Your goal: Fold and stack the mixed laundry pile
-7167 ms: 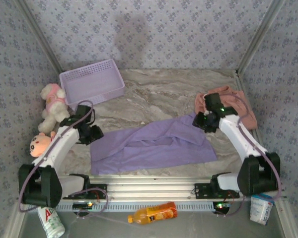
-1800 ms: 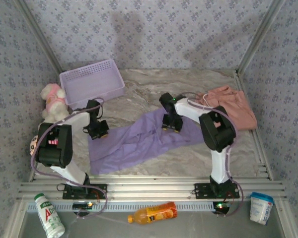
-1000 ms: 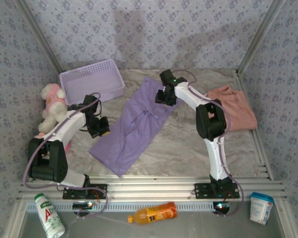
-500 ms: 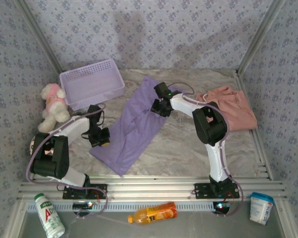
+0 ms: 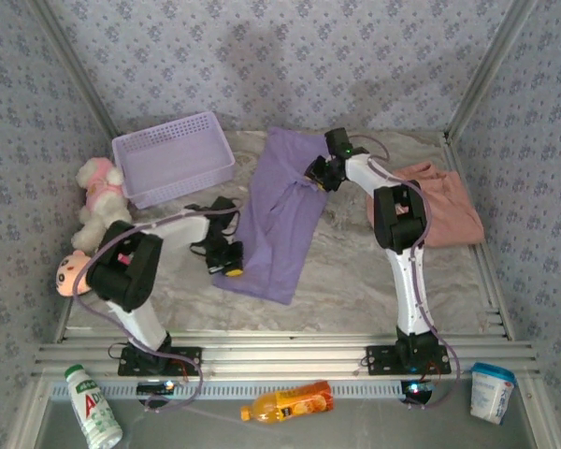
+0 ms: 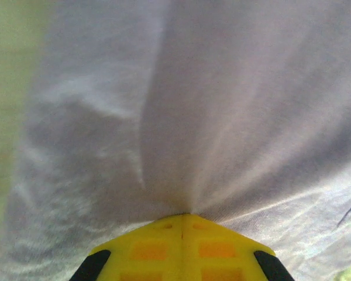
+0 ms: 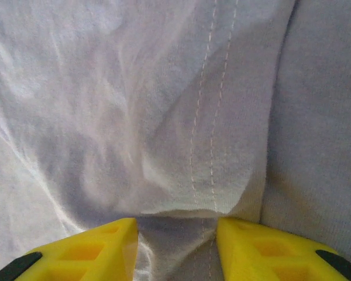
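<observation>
The lavender T-shirt (image 5: pixel 280 220) lies in a long narrow strip running from the back of the table toward the front. My left gripper (image 5: pixel 229 262) is at its near left corner; in the left wrist view the yellow jaws (image 6: pixel 183 215) are shut with the T-shirt cloth (image 6: pixel 222 117) pinched at their tip and fanning away taut. My right gripper (image 5: pixel 316 176) is at the shirt's far right edge; its jaws (image 7: pixel 176 225) are open around a bunched, stitched fold of the T-shirt (image 7: pixel 134 105). The salmon-pink garment (image 5: pixel 444 201) lies crumpled at the right, untouched.
A lavender mesh basket (image 5: pixel 173 157) stands at the back left. Two plush toys (image 5: pixel 98 196) (image 5: pixel 70 273) sit along the left edge. On the near ledge are a white bottle (image 5: pixel 92 419), an orange bottle (image 5: pixel 290 402) and a white cup (image 5: pixel 491 393).
My left gripper has pulled its corner right toward the table's middle. My right gripper has moved back. The shirt has narrowed and swung more lengthways.
</observation>
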Robot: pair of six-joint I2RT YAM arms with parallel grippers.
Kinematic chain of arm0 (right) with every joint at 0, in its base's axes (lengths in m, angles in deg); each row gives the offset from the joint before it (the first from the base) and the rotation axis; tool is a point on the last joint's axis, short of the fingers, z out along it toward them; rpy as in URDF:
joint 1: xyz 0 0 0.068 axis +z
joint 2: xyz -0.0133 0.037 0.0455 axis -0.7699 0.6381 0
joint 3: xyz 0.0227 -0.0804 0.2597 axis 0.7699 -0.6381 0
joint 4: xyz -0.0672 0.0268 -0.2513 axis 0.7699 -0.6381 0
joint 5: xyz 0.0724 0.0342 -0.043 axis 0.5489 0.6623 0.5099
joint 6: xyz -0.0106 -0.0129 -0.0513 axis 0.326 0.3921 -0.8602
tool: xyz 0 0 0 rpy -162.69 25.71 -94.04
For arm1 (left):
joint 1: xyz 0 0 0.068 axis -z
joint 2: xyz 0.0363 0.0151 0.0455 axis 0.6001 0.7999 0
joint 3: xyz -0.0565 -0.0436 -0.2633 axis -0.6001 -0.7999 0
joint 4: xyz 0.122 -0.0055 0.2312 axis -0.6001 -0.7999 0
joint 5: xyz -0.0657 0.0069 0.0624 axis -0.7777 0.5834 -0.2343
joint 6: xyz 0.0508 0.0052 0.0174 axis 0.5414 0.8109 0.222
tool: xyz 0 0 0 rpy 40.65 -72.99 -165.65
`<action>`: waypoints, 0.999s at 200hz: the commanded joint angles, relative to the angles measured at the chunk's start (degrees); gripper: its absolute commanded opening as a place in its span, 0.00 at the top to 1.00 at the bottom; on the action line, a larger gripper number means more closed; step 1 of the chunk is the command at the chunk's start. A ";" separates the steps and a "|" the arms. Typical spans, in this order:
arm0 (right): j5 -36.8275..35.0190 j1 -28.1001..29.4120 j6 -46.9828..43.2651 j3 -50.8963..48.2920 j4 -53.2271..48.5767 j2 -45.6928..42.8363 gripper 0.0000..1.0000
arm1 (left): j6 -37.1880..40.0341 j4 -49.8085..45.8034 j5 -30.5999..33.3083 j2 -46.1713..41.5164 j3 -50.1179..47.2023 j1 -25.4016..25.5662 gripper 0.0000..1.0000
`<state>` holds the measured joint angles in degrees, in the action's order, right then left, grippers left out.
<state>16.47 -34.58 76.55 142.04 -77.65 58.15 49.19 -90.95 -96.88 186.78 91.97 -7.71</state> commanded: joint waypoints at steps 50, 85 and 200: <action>-0.89 -0.63 -12.87 -2.94 -10.99 -9.66 0.49 | -1.20 -5.32 -9.77 6.30 15.38 9.93 1.00; -7.07 2.82 -13.82 -20.44 -10.21 -24.47 0.49 | -0.31 -4.77 -9.73 2.37 17.55 6.86 1.00; -14.04 28.09 -1.85 -43.84 -9.98 -29.78 0.62 | 5.83 0.07 -6.56 24.50 50.13 -3.62 1.00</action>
<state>4.29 -6.58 71.81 101.06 -85.67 27.29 53.28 -90.84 -103.74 203.79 135.07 -11.10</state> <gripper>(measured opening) 0.386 0.056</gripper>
